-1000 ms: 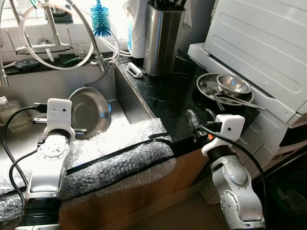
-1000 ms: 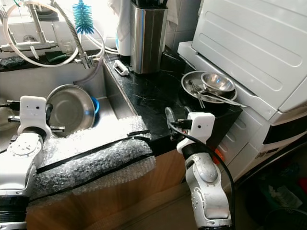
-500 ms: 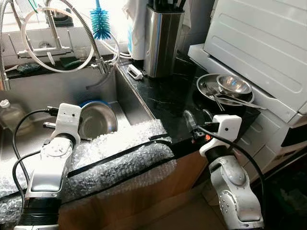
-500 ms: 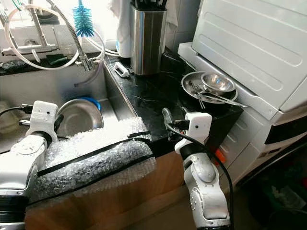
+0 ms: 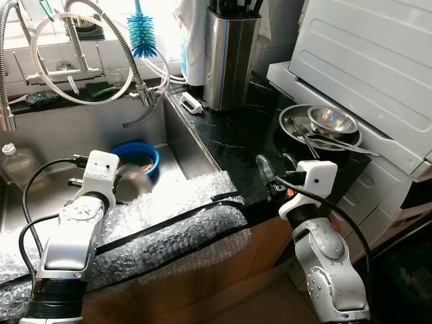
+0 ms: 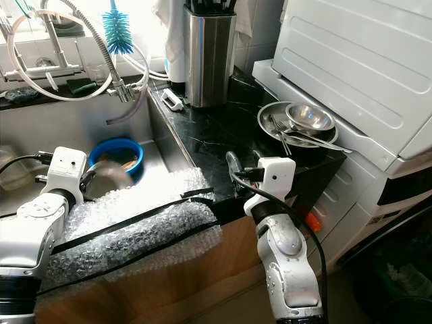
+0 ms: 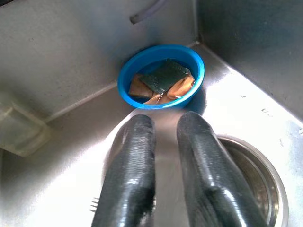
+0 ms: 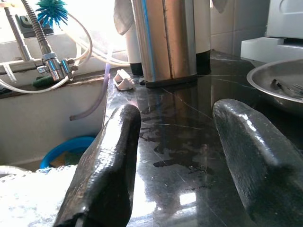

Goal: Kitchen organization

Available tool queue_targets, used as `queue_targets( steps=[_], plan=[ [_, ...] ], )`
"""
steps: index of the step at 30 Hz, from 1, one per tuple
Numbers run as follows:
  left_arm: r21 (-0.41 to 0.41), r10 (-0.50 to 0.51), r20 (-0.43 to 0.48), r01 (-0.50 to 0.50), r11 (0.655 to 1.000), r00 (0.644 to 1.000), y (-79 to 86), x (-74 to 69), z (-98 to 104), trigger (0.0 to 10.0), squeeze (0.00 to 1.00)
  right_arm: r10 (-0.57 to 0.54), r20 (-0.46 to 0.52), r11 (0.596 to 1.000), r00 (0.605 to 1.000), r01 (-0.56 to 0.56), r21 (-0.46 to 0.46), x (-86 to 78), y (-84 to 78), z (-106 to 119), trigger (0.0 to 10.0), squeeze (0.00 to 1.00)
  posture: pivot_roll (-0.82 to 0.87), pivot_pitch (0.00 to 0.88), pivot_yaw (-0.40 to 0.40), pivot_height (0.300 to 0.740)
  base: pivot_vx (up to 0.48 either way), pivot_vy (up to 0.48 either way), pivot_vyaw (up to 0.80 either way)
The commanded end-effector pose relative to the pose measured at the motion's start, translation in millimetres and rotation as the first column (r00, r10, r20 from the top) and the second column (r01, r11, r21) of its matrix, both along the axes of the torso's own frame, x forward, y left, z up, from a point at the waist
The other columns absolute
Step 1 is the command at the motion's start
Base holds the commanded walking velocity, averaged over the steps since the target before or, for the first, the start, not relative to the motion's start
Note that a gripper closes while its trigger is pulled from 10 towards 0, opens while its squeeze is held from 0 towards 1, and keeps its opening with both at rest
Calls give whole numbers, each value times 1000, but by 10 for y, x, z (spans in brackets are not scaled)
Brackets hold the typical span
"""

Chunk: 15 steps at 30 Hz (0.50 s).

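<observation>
Steel sink basin (image 7: 265, 109): our left pincer (image 7: 165, 137), fingers nearly shut and empty, hangs just short of round blue plastic bowl (image 7: 161, 75) holding sponges. We spread fingers, grip rim. Right pincer (image 8: 175, 142) open over black marble counter (image 5: 236, 135).

Black marble countertop (image 5: 236, 135) adjoined a stainless sink (image 5: 81, 128) below a bright window (image 5: 162, 13). White tiled wall (image 5: 277, 27) rose behind; bubble wrap (image 5: 169, 223) covered the wooden cabinet's (image 5: 202, 283) front edge.
</observation>
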<state>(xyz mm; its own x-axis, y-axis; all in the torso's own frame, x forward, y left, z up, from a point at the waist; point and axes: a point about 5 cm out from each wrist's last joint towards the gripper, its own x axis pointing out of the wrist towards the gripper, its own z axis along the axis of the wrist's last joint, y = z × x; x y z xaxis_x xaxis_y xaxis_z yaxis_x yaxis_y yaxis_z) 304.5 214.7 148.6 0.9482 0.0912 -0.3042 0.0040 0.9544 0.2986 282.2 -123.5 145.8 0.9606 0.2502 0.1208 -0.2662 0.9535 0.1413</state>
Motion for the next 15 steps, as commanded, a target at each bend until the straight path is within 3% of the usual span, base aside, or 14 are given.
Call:
queue_targets(
  steps=[1, 6, 8, 9, 10, 11, 12, 15],
  plan=[
    [-40, -26, -171, 19, 999, 985, -103, -110, -371, 10000, 1000, 8, 13, 1000, 1000, -8, 0, 20, 5, 52, 10000, 0, -10, 0, -101, 740, 0, 0, 0],
    [-42, -17, -157, 11, 999, 987, -98, -103, -349, 10000, 1000, 20, 15, 1000, 1000, -20, -1, 27, 23, 61, 10000, 0, -11, 0, -101, 740, 0, 0, 0],
    [-47, 9, -43, -11, 999, 999, -81, -48, -199, 10000, 1000, 21, 19, 1000, 1000, -21, 0, 34, 24, 68, 10000, 0, -10, 0, -103, 740, 0, 0, 0],
    [-45, 25, 45, -23, 999, 999, -68, -15, -83, 10000, 784, 19, 20, 1000, 1000, -19, 1, 40, 22, 72, 10000, 0, -9, 0, -104, 740, 0, 0, 0],
    [-34, 41, 130, -37, 999, 991, -52, 10, 31, 10000, 153, 17, 21, 1000, 1000, -18, 2, 46, 20, 76, 10000, 0, -8, 0, -105, 740, 0, 0, 0],
    [-18, 58, 235, -55, 998, 970, -32, 29, 172, 10000, 0, 17, 23, 1000, 1000, -17, 3, 53, 20, 79, 10000, 0, -7, 0, -105, 740, 0, 0, 0],
    [-39, 83, 327, -74, 997, 942, -5, 18, 299, 10000, 0, 16, 25, 1000, 1000, -16, 3, 60, 25, 87, 10000, 0, -7, 0, -105, 740, 0, 0, 0],
    [-46, 89, 439, -77, 996, 894, 17, -26, 469, 10000, 0, 15, 33, 1000, 999, -15, 5, 69, 26, 106, 10000, 0, -13, 0, -107, 740, 0, 0, 0]
  ],
)
